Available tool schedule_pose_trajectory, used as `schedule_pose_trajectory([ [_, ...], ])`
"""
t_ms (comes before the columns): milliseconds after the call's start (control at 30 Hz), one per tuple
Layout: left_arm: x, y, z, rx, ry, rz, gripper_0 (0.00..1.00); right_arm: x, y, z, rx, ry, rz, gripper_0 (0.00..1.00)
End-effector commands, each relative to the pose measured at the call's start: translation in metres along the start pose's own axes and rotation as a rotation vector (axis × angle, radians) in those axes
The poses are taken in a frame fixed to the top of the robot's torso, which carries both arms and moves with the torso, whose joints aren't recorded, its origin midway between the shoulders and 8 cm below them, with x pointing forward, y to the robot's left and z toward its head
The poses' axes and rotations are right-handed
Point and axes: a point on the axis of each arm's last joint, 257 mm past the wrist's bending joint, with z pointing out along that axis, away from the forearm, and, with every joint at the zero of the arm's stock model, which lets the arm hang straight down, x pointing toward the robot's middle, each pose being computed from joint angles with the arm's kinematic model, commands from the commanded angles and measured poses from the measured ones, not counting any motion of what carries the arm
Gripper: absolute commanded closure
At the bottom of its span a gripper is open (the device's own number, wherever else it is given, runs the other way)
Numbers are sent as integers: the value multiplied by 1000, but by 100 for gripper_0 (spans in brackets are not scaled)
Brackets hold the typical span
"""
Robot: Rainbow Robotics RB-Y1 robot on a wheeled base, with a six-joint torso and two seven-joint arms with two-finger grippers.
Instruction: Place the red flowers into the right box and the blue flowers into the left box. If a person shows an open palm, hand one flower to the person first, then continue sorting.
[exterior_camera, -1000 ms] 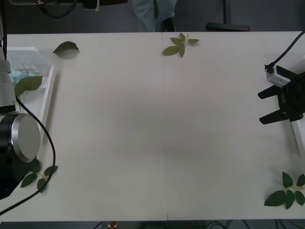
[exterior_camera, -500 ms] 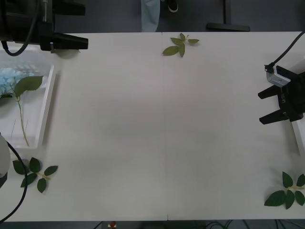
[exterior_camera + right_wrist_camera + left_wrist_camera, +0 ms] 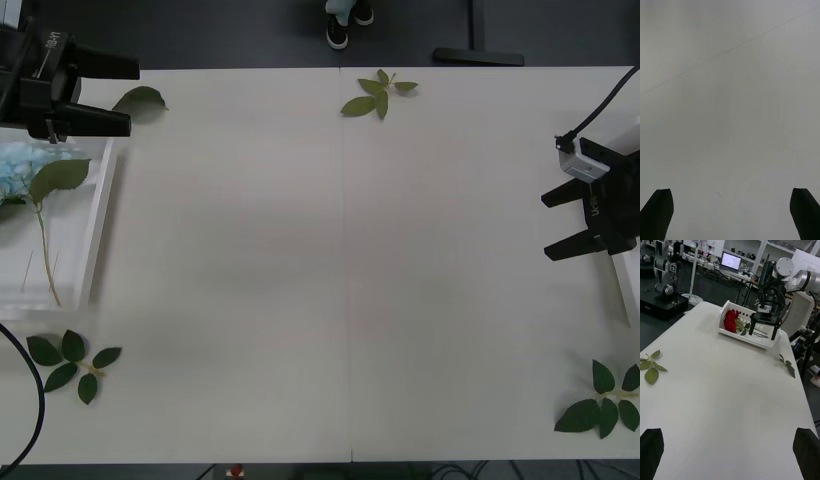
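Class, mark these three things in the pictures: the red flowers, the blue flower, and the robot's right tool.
red flowers point(image 3: 730, 320), left wrist view, on the red petals in the far tray.
blue flower point(image 3: 18, 163), front view, on the pale blue head.
right tool point(image 3: 558, 222), front view, midway between its open black fingertips.

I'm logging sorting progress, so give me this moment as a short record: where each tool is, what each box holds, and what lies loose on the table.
left tool: open, empty, above the far end of the left box
right tool: open, empty, at the table's right edge near the right box
left box contents: blue flowers
right box contents: red flowers
loose on the table: leaf sprigs only
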Motion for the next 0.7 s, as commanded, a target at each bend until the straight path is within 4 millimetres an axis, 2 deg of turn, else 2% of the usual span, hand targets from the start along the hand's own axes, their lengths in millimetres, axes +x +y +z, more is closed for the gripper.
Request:
schedule_pose_trajectory([
  [33, -11, 1, -12, -18, 34, 84, 0, -13, -3, -2, 10, -10, -17, 10],
  [433, -26, -20, 1, 48, 61, 177, 0, -13, -3, -2, 10, -10, -17, 10],
  [700, -19, -25, 4, 67, 72, 170, 0, -13, -3, -2, 10, -10, -17, 10],
])
